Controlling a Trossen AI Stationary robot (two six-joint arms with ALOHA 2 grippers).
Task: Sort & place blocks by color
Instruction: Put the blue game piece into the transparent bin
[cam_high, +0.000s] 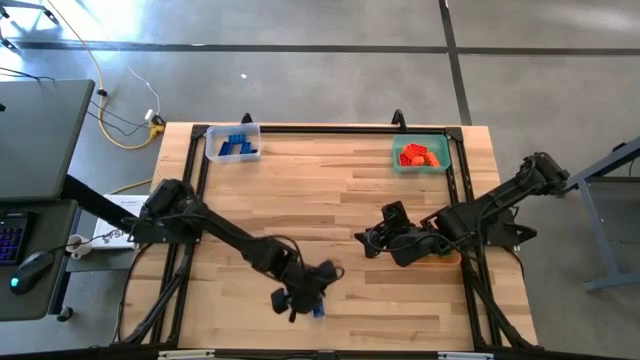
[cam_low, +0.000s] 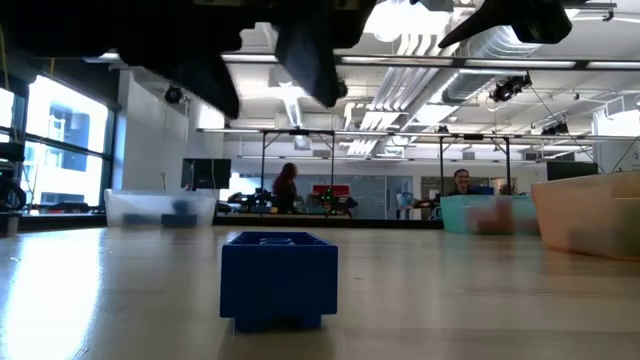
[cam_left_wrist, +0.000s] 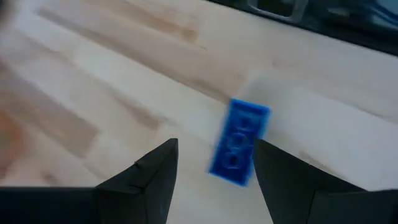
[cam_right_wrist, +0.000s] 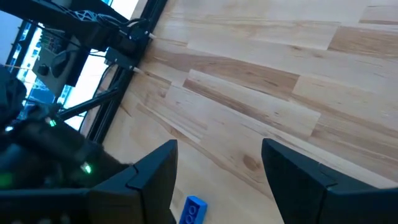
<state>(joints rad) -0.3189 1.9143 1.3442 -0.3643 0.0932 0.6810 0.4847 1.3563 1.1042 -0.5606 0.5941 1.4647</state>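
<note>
Gleaming pale wooden tabletop (cam_high: 330, 190) beneath one blue block (cam_low: 279, 279), open-ceilinged workshop behind.

You're working in an open-plan robotics lab or industrial office. The floor (cam_high: 330, 70) around your butcher-block tabletop (cam_high: 330, 200) is bare polished concrete, with a yellow cable (cam_high: 110, 100) trailing across it at about ten o'clock. A desk (cam_high: 35, 140) at nine o'clock carries a backlit keyboard (cam_high: 12, 240) and a mouse (cam_high: 35, 265). Looking level across the room, you see exposed ceiling ducts (cam_low: 500, 45), strip lighting, tall windows (cam_low: 60, 135), and people (cam_low: 285, 185) seated at distant workstations.
</note>
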